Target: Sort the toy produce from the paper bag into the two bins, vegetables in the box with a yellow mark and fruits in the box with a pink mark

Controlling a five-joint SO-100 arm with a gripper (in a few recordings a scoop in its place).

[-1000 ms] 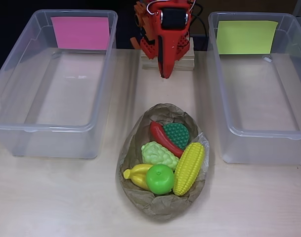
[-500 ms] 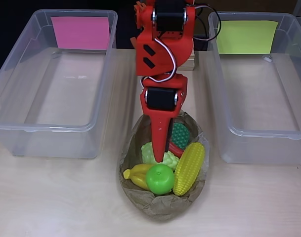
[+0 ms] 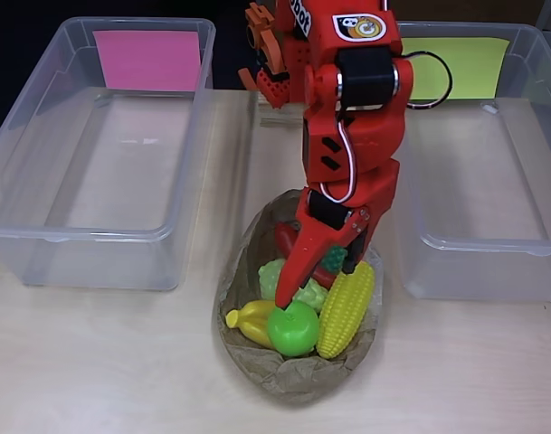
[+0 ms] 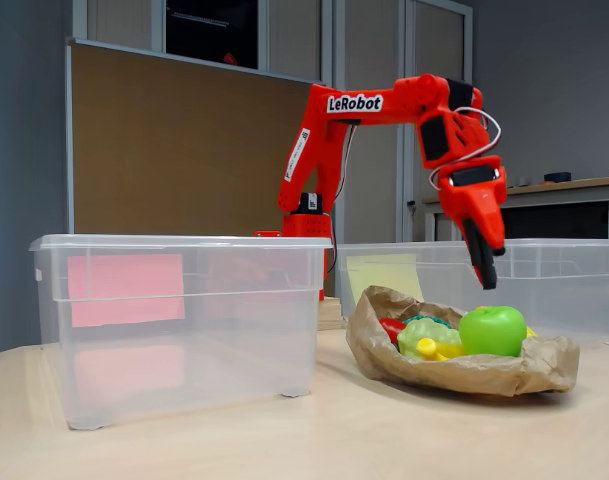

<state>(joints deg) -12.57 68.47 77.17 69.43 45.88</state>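
Light wood table (image 3: 103,362) in an office room, brown partition panel (image 4: 174,150) behind; landmark is the paper bag (image 3: 298,375), near the middle. Progress: nothing sorted yet. Bag holds all the produce: green apple (image 3: 293,328) and yellow banana (image 3: 248,321) nearest, corn cob (image 3: 346,309) just right of the apple, pale green bumpy piece (image 3: 280,278) behind the banana, then red pepper (image 3: 289,240) and a dark green item (image 3: 335,259), partly hidden by the arm, toward the far side. Gripper (image 3: 316,280) hangs over the bag middle; fixed view puts its tip above the apple, not touching, with air between. Jaws look wide open, holding nothing. Pink-mark bin (image 3: 40,244) sits left of the bag and farther back, yellow-mark bin (image 3: 456,253) right of it and farther back in the overhead view; both empty. All six pieces left to move. Room: open table between bag and each bin, so the lateral path looks free. Constraints I'd flag: the crumpled bag rim rises around the pile and the pieces lie packed and touching, so finger entry is tight; bin walls stand taller than the bag, so a carried piece likely needs a lift to clear the near rim.
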